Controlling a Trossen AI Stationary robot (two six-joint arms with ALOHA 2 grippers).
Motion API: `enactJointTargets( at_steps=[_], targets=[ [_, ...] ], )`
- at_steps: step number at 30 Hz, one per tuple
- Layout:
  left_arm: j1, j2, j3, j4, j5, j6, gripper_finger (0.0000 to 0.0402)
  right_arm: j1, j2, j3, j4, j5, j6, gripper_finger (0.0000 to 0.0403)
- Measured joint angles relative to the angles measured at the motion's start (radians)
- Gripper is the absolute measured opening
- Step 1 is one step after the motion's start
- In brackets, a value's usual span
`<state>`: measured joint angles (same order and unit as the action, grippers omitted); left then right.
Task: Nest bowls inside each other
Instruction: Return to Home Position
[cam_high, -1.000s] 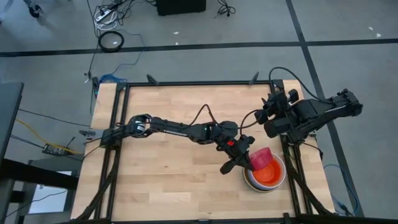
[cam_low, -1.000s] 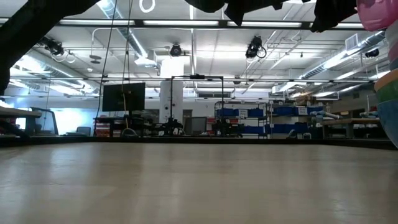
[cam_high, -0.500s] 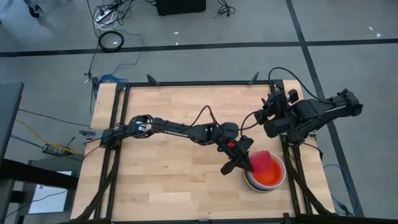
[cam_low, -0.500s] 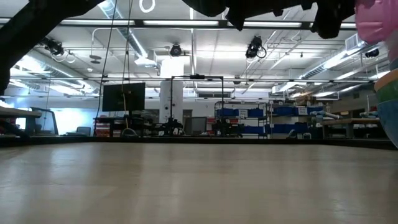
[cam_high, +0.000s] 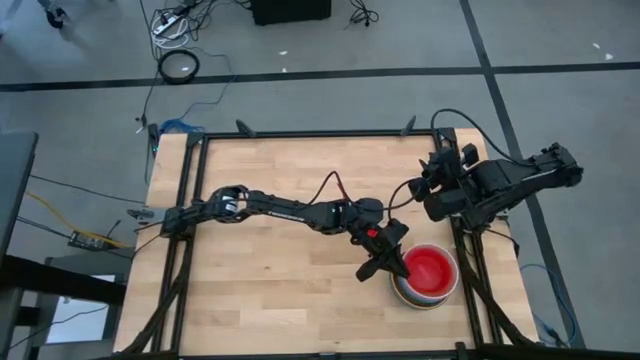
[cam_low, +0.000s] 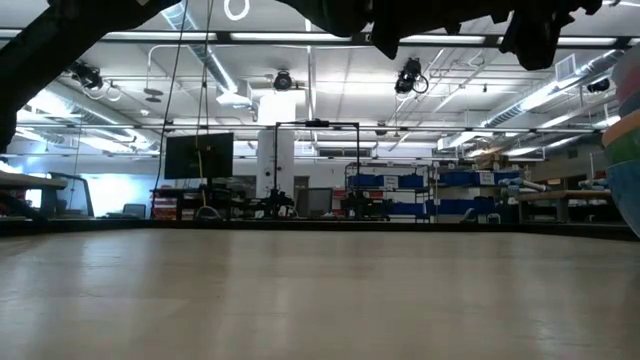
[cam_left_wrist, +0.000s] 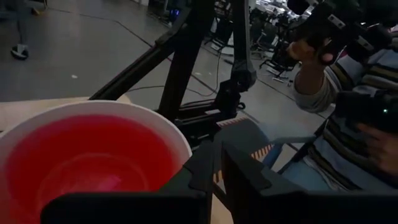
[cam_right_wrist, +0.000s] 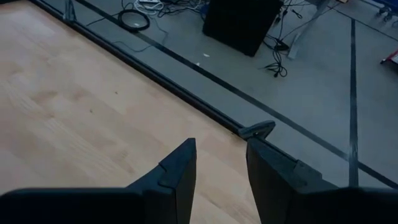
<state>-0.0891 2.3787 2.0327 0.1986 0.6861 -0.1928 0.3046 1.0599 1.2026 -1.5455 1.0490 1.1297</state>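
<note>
Left gripper (cam_high: 385, 264) is found low over the near-right part of the table (cam_high: 270, 280), just beside the rim of the red bowl (cam_high: 430, 268). That bowl is seated level as the top bowl of the stack (cam_high: 410, 297). From this the nesting itself is judged to be finished, every bowl in view being in that one stack, and the step in hand is taken to be the retreat of the left arm to its rest. A lift clear of the rim is judged to be called for before any sweep back across the table. A sideways pull begun at this height could catch the red bowl's edge and tilt or drag the stack, which stands close to the table's right edge. In the left wrist view the gripper (cam_left_wrist: 217, 149) is seen with its fingers (cam_left_wrist: 273, 186) parted by only a narrow slit. Background shows through the slit and nothing is held in it. The red bowl (cam_left_wrist: 81, 162) lies to one side, close against one finger, though contact cannot be confirmed. The right gripper (cam_high: 428, 186) is parked at the far-right edge of the table, well apart from the stack, and in the right wrist view its fingers (cam_right_wrist: 177, 168) are shown apart with nothing between them.
</note>
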Motion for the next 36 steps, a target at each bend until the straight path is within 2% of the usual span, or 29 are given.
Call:
enactJointTargets(
  at_steps=[7,11,13,15,20,22,25,29,32,34,36],
  targets=[
    [0.009,0.0,0.0,-0.002,0.001,-0.002,0.004,0.0,0.0,0.0,0.0,-0.005,-0.001,0.0128],
    [0.044,-0.023,-0.001,-0.051,0.072,-0.041,0.004,0.0,0.0,0.0,0.0,-0.014,-0.008,0.0128],
    [0.075,-0.07,-0.001,-0.177,0.118,-0.042,0.004,0.004,0.0,0.0,0.0,-0.016,-0.008,0.0128],
    [0.101,-0.128,0.002,-0.365,0.118,0.028,0.004,0.015,0.0,0.0,0.002,-0.011,-0.008,0.0128],
    [0.132,-0.269,-0.002,-0.819,0.005,0.25,0.004,0.065,0.0,0.0,0.033,0.028,-0.037,0.0128],
    [0.14,-0.337,-0.002,-0.925,-0.012,0.308,0.004,0.091,0.0,0.0,0.093,0.047,-0.107,0.0128],
    [0.151,-0.443,0.0,-0.993,-0.016,0.325,0.004,0.109,0.0,0.0,0.202,0.054,-0.194,0.0128],
    [0.15,-0.579,0.0,-1.095,-0.012,0.39,0.004,0.141,0.002,0.0,0.312,-0.026,-0.325,0.0128],
    [0.137,-0.706,-0.002,-1.147,-0.011,0.449,0.004,0.159,0.002,0.0,0.516,-0.074,-0.556,0.0128],
    [0.126,-0.792,-0.003,-1.122,-0.024,0.431,0.004,0.16,0.0,0.0,0.743,-0.159,-0.797,0.0128],
    [0.111,-0.881,-0.022,-1.073,-0.099,0.418,0.004,0.142,0.0,0.0,1.0,-0.372,-1.062,0.0128]
  ],
)
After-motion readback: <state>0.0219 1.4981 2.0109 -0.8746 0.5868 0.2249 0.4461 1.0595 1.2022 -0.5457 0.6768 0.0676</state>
